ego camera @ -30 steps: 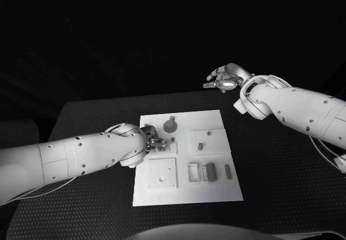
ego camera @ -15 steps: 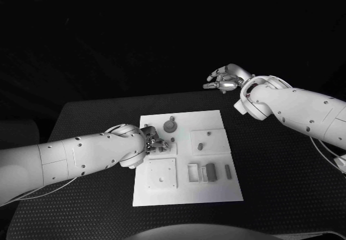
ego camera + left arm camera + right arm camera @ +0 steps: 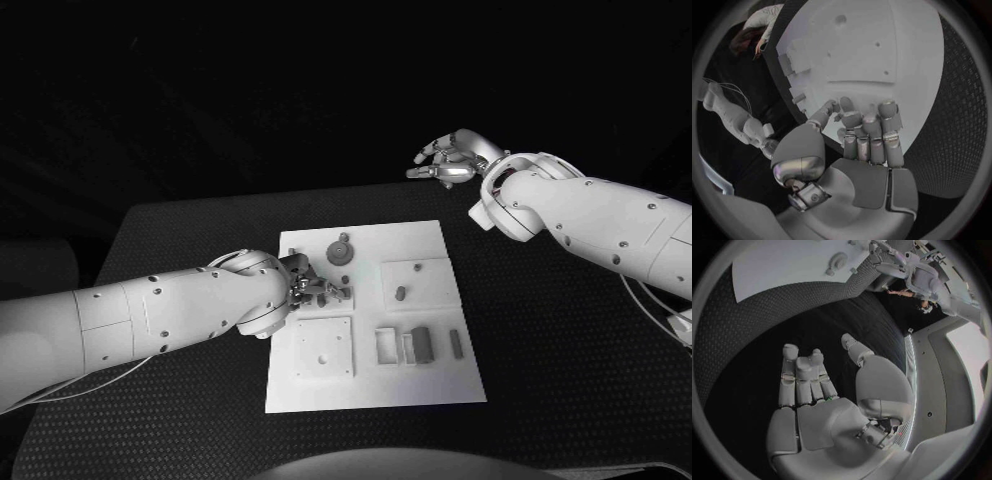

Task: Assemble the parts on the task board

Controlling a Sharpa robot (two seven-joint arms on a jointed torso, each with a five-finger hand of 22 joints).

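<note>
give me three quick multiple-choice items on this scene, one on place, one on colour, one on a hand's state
1. Where is the left silver hand?
A. over the white rectangular task board's left edge
B. off the black textured table
C. on the right arm

2. What colour is the board?
A. black
B. white
C. red

3. How is the right silver hand?
A. gripping the board
B. pressed flat on the table
C. raised beyond the table, holding nothing

Answers: 1 A, the head view shows it there; 2 B, it is pale against the table; 3 C, its palm is bare in the right wrist view.
</note>
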